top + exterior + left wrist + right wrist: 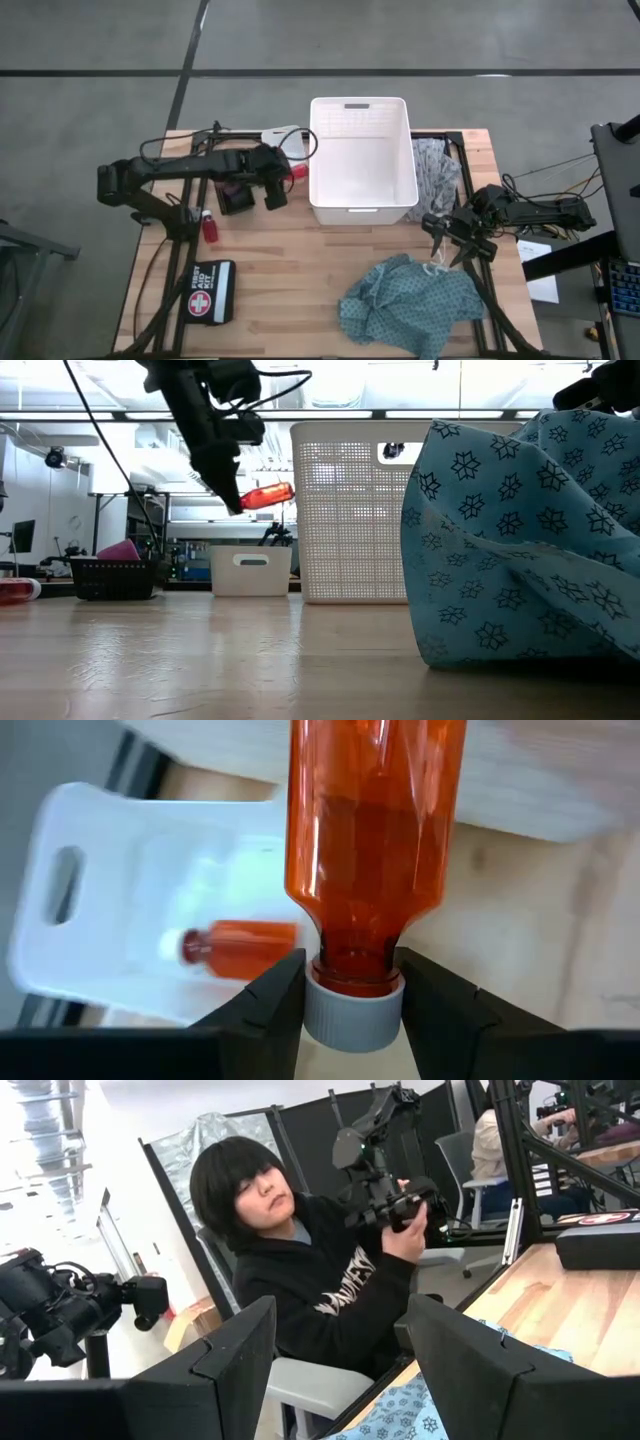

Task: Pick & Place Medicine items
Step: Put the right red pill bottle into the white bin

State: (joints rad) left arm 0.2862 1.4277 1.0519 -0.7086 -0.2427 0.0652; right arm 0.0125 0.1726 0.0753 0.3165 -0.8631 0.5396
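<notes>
My left gripper (285, 180) is shut on a red bottle (297, 172) with a white cap, held in the air just left of the white basket (362, 205). The low view shows this bottle (268, 495) well above the table. A second red bottle (209, 227) lies on the wood near the left arm's base. A third bottle (240, 945) lies on a white tray (110, 900). My right gripper (452, 240) waits open at the table's right edge, beside the teal cloth (410, 300), with nothing between its fingers. My left gripper pinches the bottle's white cap (355, 1020), at the neck end, between its two fingers (270, 1000). It comes from the table's left, slanting downward. The bottle sticks out beyond the fingertips toward the basket, lying nearly level and lifted clear of the table.
A small black basket (238, 197) sits under the left arm. A black first-aid pouch (210, 290) lies near the front left. A grey patterned cloth (435, 170) lies right of the white basket. A person sits beyond the table in the right wrist view.
</notes>
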